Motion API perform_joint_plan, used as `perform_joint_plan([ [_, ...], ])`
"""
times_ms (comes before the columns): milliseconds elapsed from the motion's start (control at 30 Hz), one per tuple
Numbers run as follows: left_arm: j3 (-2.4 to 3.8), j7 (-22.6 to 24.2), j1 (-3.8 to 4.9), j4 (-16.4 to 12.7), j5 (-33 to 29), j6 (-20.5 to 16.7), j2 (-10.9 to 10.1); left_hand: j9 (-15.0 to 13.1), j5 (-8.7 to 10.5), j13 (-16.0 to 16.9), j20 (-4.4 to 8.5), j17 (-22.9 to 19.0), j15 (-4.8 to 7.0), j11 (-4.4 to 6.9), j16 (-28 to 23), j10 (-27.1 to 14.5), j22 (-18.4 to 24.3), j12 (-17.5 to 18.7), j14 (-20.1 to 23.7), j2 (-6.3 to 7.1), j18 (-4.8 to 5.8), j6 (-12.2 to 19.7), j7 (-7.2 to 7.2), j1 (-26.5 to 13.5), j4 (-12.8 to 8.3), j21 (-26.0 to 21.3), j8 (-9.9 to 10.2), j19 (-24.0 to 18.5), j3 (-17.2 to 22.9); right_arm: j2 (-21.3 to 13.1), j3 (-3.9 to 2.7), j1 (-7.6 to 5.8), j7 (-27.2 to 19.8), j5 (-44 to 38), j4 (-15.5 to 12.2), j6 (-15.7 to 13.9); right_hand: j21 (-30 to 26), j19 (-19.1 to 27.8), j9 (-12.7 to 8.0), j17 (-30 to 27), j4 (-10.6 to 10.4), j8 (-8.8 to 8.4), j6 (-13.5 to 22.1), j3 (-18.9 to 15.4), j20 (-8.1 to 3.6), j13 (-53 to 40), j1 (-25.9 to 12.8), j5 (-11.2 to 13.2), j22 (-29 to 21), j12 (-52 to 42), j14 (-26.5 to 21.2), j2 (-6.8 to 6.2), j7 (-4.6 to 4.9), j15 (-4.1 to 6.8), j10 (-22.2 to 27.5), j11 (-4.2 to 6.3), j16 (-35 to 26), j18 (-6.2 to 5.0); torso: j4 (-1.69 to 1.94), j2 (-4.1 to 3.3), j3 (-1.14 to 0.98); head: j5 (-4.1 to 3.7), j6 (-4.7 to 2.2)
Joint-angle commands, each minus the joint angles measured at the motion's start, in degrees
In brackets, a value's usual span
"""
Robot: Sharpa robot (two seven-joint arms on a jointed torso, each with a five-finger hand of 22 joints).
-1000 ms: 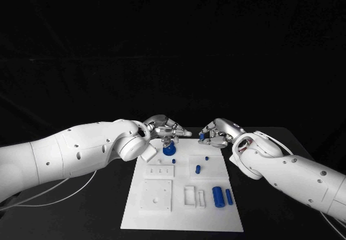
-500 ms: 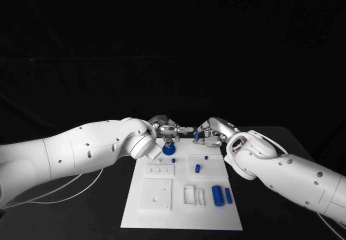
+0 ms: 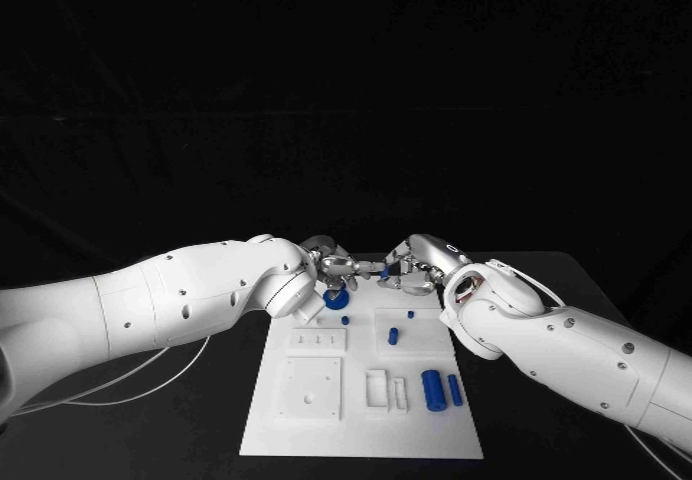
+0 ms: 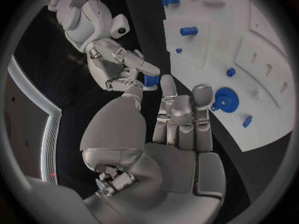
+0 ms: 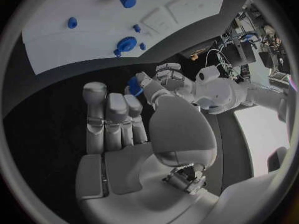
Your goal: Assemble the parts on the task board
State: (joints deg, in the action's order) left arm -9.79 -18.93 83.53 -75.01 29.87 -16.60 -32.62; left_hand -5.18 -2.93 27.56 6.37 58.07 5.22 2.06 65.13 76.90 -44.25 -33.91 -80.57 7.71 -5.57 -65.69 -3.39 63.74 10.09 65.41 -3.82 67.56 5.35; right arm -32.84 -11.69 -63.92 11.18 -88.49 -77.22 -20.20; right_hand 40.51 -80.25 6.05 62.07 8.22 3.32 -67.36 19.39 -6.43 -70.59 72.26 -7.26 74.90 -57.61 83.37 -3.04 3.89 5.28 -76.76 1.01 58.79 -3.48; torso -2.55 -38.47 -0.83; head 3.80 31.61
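The white task board (image 3: 361,430) lies mid-table. Above its far edge my left hand (image 3: 335,268) and right hand (image 3: 414,268) meet fingertip to fingertip. A small blue part (image 4: 151,80) sits between them. The left thumb and a left finger stand on either side of it, and the right hand's fingertips (image 4: 134,72) grip it too. In the right wrist view the same blue part (image 5: 134,84) sits at the right thumb tip against the left hand's fingers (image 5: 163,77). A blue gear (image 3: 336,297) stands on the board just below the left hand.
On the board are a short blue peg (image 3: 345,320), a blue stud (image 3: 411,314), a blue pin (image 3: 394,337), a thick blue cylinder (image 3: 433,390) with a thinner one (image 3: 456,390) beside it, and white slotted blocks (image 3: 315,342). Black table surrounds the board.
Both hands have closed in on each other above the board's far edge. The right hand carried its small blue part leftwards until the left hand's fingertips met it.
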Motion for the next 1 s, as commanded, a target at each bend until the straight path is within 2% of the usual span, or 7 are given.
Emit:
perform_joint_plan([
  [33,0.04,-2.20,0.12,-0.02,1.41,0.42,0.28,-0.12,0.16,-0.15,0.21,-0.44,0.17,-0.09,-0.57,0.11,0.27,0.53,-0.05,0.48,0.29,-0.14,-0.10,-0.73,0.87,-0.51,0.01,-0.45,0.17,0.31,-0.01,0.02,0.43,-0.88,-0.13,0.45,0.08,-0.21,0.06,0.05,-0.45,0.31,-0.30,0.00,-0.12,-0.02,-0.10,0.01,4.82,0.09,0.14,-0.67,-0.04,0.27,-0.36,0.17,0.02,0.69,-0.04,0.00,-0.08,-0.04,-0.10],
  [67,0.04,-2.22,0.12,0.00,1.39,0.32,0.33,-0.11,0.18,-0.31,0.23,-0.51,0.14,-0.10,-0.83,0.24,0.21,0.80,-0.10,0.83,0.33,0.06,-0.16,-0.62,1.32,-0.88,-0.09,-0.45,0.45,0.41,0.00,0.02,0.43,-0.88,-0.13,0.53,0.08,-0.21,0.06,0.05,-0.45,0.31,-0.30,0.00,-0.12,-0.02,-0.10,0.01,4.82,0.09,0.14,-0.67,-0.04,0.27,-0.36,0.17,0.02,0.69,-0.05,0.00,-0.07,-0.02,-0.09],
  [233,0.04,-2.15,0.11,0.05,1.19,-0.32,0.59,0.18,0.17,-0.60,0.21,-0.67,0.12,-0.20,-1.79,0.49,-0.54,1.59,-0.11,0.84,0.37,0.69,-0.32,-0.24,1.90,-2.38,-0.01,-0.30,0.38,0.67,0.06,0.02,0.51,-0.88,-0.12,1.23,0.08,-0.21,0.06,0.05,-0.45,0.31,-0.30,0.00,-0.12,-0.02,-0.10,0.01,4.82,0.09,0.14,-0.67,-0.04,0.27,-0.36,0.17,0.02,0.69,0.09,0.01,0.11,-0.08,-0.01],
  [567,0.04,-2.01,0.11,-0.12,1.06,-0.01,0.77,0.30,0.17,-0.71,0.21,-0.51,0.12,-0.21,-2.82,0.74,-3.03,2.41,-0.16,0.80,0.48,0.55,-0.30,-0.27,1.84,-5.17,0.01,0.26,0.29,1.17,0.60,0.01,0.64,-0.93,0.28,2.11,0.15,-0.21,0.08,0.10,-0.64,0.31,-0.37,-0.08,-0.13,-0.06,0.11,-0.15,4.85,0.08,0.14,-0.72,-0.05,0.28,-0.35,0.15,0.05,0.72,0.05,-0.02,0.02,-0.04,0.21],
  [767,0.04,-3.29,0.11,-0.25,0.50,2.17,1.04,0.27,0.17,-0.81,0.17,-0.98,0.05,-0.28,-3.59,0.54,-3.40,2.78,0.18,1.44,0.60,0.44,-0.29,-0.80,2.43,-6.55,0.01,-0.10,0.23,1.41,0.73,0.00,0.72,-1.06,0.39,2.01,0.22,-0.22,0.08,0.16,-0.63,0.31,-0.37,-0.06,-0.13,-0.07,0.20,-0.19,4.86,0.06,0.15,-0.66,-0.03,0.29,-0.37,0.15,0.11,0.72,0.07,-0.04,0.03,-0.05,0.28],
  [833,0.04,-3.81,0.11,-0.28,-0.29,2.79,1.10,0.03,0.16,-0.89,0.11,-1.24,0.02,-0.24,-3.94,0.35,-3.14,2.94,0.41,1.53,0.64,-0.55,-0.03,-1.59,3.11,-7.13,-0.31,-0.51,0.29,1.48,0.75,0.00,0.72,-1.09,0.37,2.02,0.22,-0.22,0.08,0.16,-0.63,0.31,-0.37,-0.06,-0.13,-0.07,0.20,-0.19,4.86,0.06,0.15,-0.66,-0.03,0.29,-0.37,0.15,0.11,0.72,0.04,0.00,0.04,-0.01,0.41],
  [1000,0.04,-4.43,0.11,-0.22,-1.24,3.60,1.21,-0.83,0.16,-0.83,0.17,-1.71,0.05,-0.23,-4.50,0.12,-3.57,2.93,0.60,1.46,0.80,-1.04,0.09,-1.60,2.46,-7.92,-0.17,-0.71,0.61,1.70,0.77,0.00,0.70,-1.12,0.32,2.13,0.39,-0.27,0.06,0.25,-0.63,0.29,-0.31,-0.08,-0.14,-0.13,0.22,-0.29,4.90,-0.04,0.17,-0.71,-0.01,0.29,-0.42,0.14,0.20,0.73,0.05,-0.03,0.03,0.04,0.39],
])
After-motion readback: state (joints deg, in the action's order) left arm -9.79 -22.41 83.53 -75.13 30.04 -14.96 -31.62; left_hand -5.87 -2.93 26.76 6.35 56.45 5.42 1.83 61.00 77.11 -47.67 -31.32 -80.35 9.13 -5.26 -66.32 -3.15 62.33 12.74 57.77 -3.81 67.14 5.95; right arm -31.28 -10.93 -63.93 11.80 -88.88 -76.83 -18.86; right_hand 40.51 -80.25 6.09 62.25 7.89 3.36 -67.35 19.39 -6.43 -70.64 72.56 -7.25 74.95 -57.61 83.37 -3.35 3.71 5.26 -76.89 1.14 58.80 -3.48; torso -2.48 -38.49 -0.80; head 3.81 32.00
